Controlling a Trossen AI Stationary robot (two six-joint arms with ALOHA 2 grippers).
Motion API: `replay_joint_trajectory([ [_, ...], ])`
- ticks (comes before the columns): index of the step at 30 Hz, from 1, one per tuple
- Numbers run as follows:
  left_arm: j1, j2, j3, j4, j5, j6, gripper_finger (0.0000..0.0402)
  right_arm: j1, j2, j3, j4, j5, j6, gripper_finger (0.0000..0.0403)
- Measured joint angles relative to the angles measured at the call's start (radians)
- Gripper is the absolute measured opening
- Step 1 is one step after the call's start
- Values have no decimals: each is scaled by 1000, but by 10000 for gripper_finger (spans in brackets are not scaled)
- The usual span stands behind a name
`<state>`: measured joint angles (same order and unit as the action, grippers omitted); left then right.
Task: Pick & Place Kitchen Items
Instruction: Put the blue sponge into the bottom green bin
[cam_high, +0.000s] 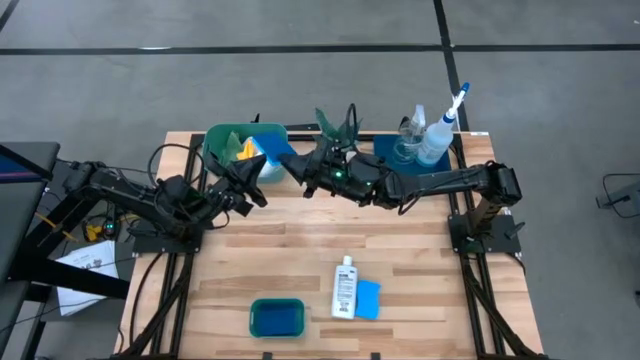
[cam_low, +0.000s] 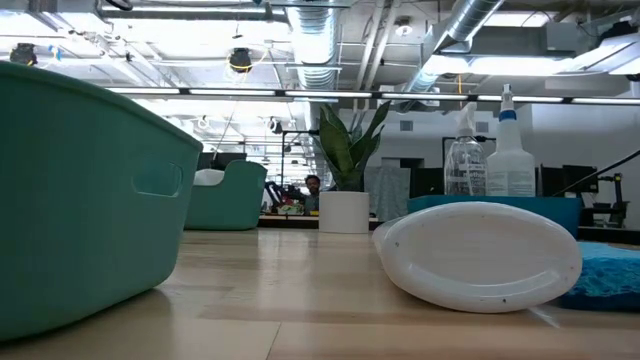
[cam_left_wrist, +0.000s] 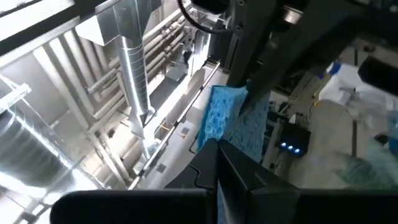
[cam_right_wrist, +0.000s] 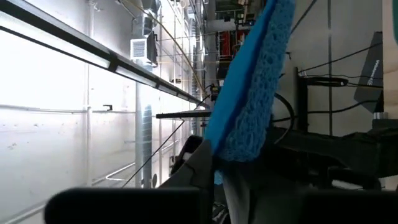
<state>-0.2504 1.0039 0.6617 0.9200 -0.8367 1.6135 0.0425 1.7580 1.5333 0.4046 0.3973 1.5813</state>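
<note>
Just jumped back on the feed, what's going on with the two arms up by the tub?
Both claws are shut on one blue sponge held in the air at the table's far edge, beside the large green tub: the left claw from one side, the right claw from the other. It looks like a handover. A small white bottle and a second blue sponge still lie at the near edge.

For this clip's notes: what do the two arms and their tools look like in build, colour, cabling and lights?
Both arms are dark, nearly black, jointed links on black bases bolted at the wooden table's side edges. Black cables loop off the left arm near the left tool. The right arm shows a small green light just behind the right tool. Up close, each tool's fingers are matte black and angular. No markings are readable.
</note>
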Motion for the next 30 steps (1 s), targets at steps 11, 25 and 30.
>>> replay_joint_trajectory([
  [11,0,-16,-1,30,-268,-439,37,-1,0,0,39,32,-156,4],
  [25,-82,-242,-142,26,-565,-987,101,30,-103,1,-366,-5,-491,1],
  [30,-181,-324,-183,-8,-488,-1185,94,68,-142,1,-603,-10,-538,1],
])
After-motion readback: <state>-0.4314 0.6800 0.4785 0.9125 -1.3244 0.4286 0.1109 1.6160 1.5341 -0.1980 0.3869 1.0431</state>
